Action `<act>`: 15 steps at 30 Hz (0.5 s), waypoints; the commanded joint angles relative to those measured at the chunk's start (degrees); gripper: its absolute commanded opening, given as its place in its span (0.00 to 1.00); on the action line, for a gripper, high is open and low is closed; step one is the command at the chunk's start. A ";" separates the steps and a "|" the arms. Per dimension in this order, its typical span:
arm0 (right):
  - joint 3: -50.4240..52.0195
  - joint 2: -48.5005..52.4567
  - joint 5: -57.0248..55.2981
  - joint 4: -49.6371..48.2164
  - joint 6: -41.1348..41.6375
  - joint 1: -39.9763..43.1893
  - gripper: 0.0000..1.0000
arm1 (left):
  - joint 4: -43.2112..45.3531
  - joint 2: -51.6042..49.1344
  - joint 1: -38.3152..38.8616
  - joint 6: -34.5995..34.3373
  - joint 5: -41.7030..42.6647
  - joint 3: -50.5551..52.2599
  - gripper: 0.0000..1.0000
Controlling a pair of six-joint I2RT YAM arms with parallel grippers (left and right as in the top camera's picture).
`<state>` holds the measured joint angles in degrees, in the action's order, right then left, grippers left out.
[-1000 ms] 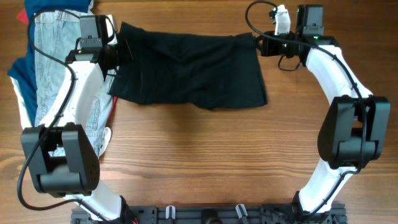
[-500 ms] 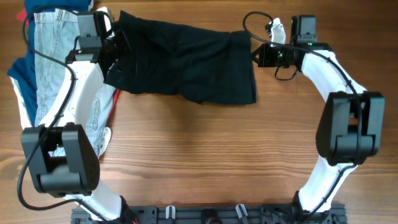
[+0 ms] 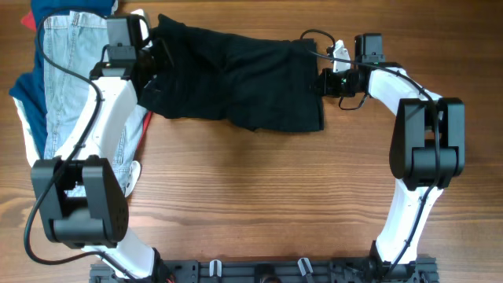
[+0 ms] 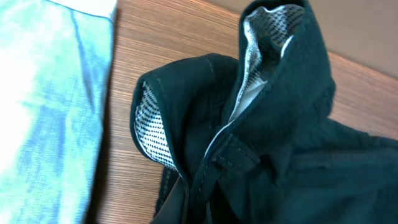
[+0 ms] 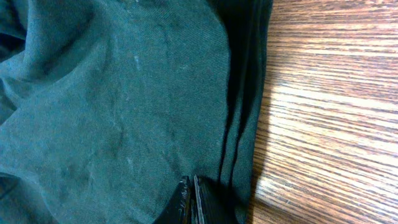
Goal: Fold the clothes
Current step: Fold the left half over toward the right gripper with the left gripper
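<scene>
The black shorts (image 3: 236, 79) lie spread across the far middle of the wooden table (image 3: 251, 196). My left gripper (image 3: 154, 66) is at their left end, shut on the waistband. The left wrist view shows the bunched waistband (image 4: 261, 124) with white speckled lining (image 4: 149, 130); the fingers are hidden in the dark cloth. My right gripper (image 3: 323, 81) is at the shorts' right edge. In the right wrist view its fingertips (image 5: 192, 200) are pressed together on the black shorts (image 5: 112, 99) near the hemmed edge.
Light-blue denim shorts (image 3: 67, 86) lie at the far left under my left arm, also in the left wrist view (image 4: 43, 99). Navy (image 3: 22, 94), red and white garments lie under them. Bare table wood (image 5: 329, 112) lies right of the shorts.
The right gripper has moved toward the front and slightly left along the shorts' right edge. The shorts shifted left and back, and their right side is narrower. The left gripper barely moved.
</scene>
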<state>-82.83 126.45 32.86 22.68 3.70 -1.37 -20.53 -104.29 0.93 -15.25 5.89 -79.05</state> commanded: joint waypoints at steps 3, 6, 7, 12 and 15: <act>0.72 4.85 -3.26 0.42 1.11 -0.37 0.04 | -1.92 2.47 4.83 -0.66 1.79 -1.40 0.04; 0.79 5.57 -3.26 0.74 1.40 -0.63 0.04 | -1.73 3.19 8.07 -2.56 1.84 -1.51 0.04; 0.79 5.57 -3.28 0.74 1.40 -0.72 0.04 | -1.33 3.32 9.29 -4.24 1.90 -1.62 0.04; 0.79 5.57 -3.26 0.72 1.40 -1.09 0.04 | 3.34 3.34 14.84 -11.13 2.54 -1.64 0.04; 0.79 5.57 -3.23 0.76 1.42 -1.09 0.04 | 6.88 3.34 18.60 -14.47 3.10 -1.64 0.04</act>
<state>-83.07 126.98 33.26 22.72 4.73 -1.34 -16.80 -103.39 15.35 -22.96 6.68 -79.05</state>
